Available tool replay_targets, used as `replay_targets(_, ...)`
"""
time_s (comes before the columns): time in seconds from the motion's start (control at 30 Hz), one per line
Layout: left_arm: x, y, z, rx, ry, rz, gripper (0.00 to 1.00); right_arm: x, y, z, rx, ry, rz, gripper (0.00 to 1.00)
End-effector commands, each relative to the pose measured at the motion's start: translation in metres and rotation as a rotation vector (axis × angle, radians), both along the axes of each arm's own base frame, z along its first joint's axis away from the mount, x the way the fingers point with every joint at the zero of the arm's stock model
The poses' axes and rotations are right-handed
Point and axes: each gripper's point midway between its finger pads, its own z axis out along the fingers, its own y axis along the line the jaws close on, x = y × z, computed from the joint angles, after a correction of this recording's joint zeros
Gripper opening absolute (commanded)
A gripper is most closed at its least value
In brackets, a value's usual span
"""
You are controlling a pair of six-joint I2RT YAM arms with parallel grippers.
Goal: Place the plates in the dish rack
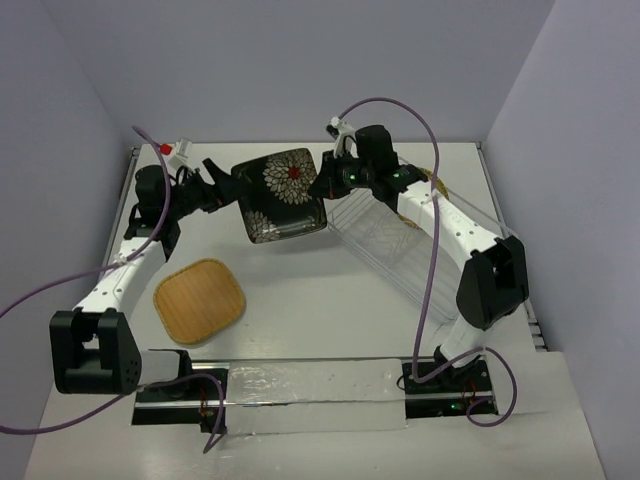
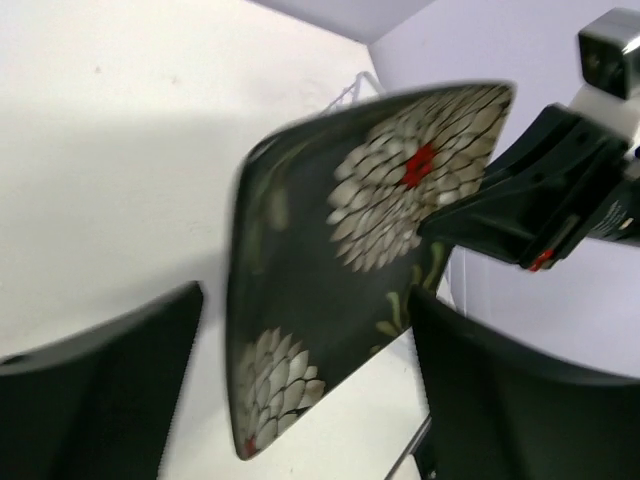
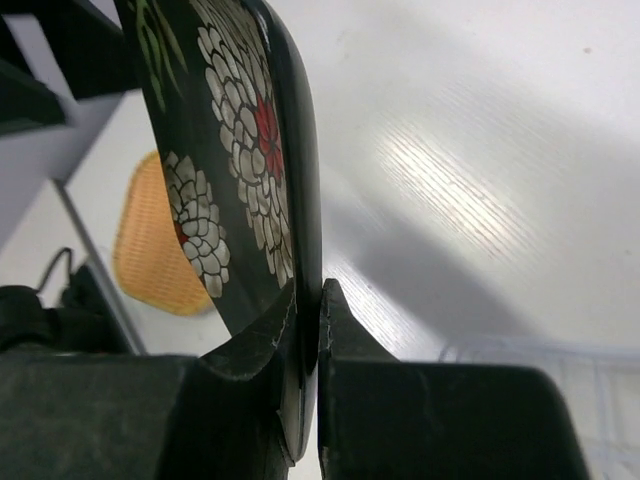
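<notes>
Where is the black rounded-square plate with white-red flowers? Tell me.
Top view, centre-back: the plate hangs clamped by its right edge in the right gripper, between the open left gripper and the silver-white wire dish rack.

The black flowered plate [image 1: 283, 195] looks glossy and smooth. The tan plate [image 1: 200, 300] is matt wood with faint grain. The white bench [image 1: 330, 300] has a smooth, faintly shiny top.

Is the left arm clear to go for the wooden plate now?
Probably yes: the wooden plate lies uncovered beside that arm, and the left gripper stands open, while the right gripper clamps the flowered plate.
</notes>
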Motion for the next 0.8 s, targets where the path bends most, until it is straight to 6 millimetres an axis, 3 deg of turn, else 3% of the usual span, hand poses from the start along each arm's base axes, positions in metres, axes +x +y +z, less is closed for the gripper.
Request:
replay_targets(0.0, -0.001, 0.003, 0.058, 0.015, -0.136, 0.052, 0.98, 0.003, -0.028, 0.092, 0.028, -0.324, -0.102, 0.00)
replay_targets(0.17, 0.001, 0.024, 0.058, 0.079, -0.109, 0.185, 0.99, 0.007, -0.081, 0.141, 0.007, -0.466, -0.250, 0.00)
replay_targets(0.3, 0.005, 0.064, 0.038, 0.164, 0.014, 0.425, 0.99, 0.009, -0.141, 0.189, -0.120, -0.598, -0.385, 0.00)
replay_targets(0.33, 0.005, 0.071, 0.034, 0.177, 0.036, 0.469, 0.99, 0.008, -0.146, 0.184, -0.146, -0.582, -0.389, 0.00)
replay_targets(0.4, 0.001, 0.087, 0.025, 0.196, 0.086, 0.562, 0.99, 0.007, -0.176, 0.203, -0.270, -0.668, -0.404, 0.00)
replay_targets(0.63, -0.017, 0.112, 0.003, 0.237, 0.175, 0.701, 0.99, 0.002, -0.247, 0.172, -0.813, -0.663, -0.381, 0.00)
replay_targets(0.77, -0.024, 0.118, -0.009, 0.270, 0.215, 0.721, 0.99, -0.011, -0.280, 0.156, -1.038, -0.636, -0.367, 0.00)
